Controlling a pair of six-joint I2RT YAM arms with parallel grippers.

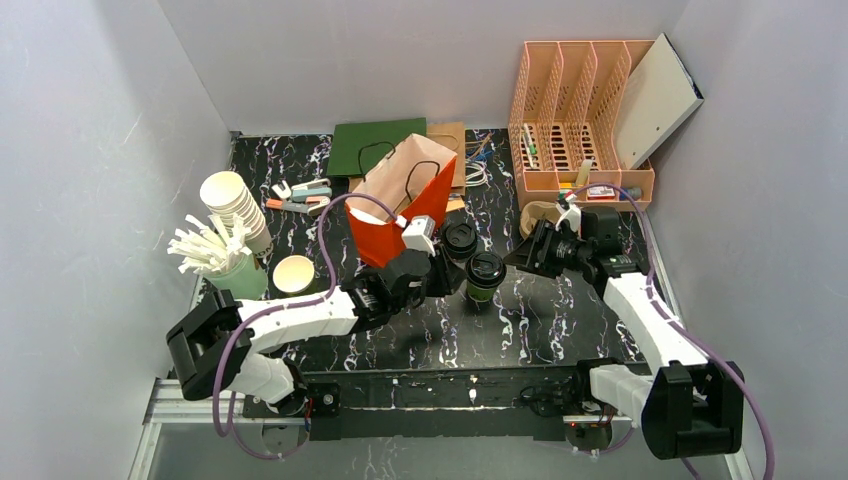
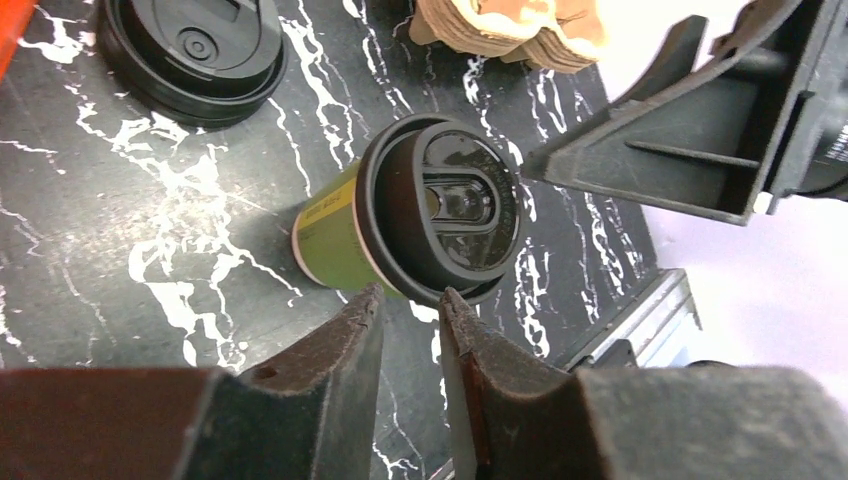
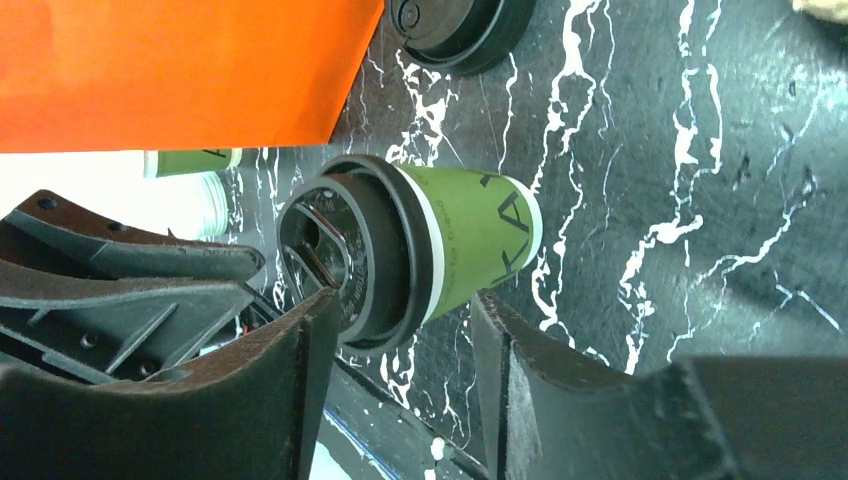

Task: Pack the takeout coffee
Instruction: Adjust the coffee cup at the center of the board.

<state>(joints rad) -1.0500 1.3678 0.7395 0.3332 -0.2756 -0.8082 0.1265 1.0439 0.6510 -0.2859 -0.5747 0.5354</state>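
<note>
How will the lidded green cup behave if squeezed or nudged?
Takeout coffee: paper wall probably dents under a hard squeeze. Standing upright and narrower at its base, it may tip if pushed near the black lid. Weight unclear: contents hidden.

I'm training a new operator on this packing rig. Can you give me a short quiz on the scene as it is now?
1. Fill in: the takeout coffee has a ___ lid.
2. True or false: the takeout coffee is inside the orange paper bag.
3. Whose fingers are spread wider? A) left gripper B) right gripper
Key: 1 black; 2 false, it stands on the table outside the bag; 3 B.
</note>
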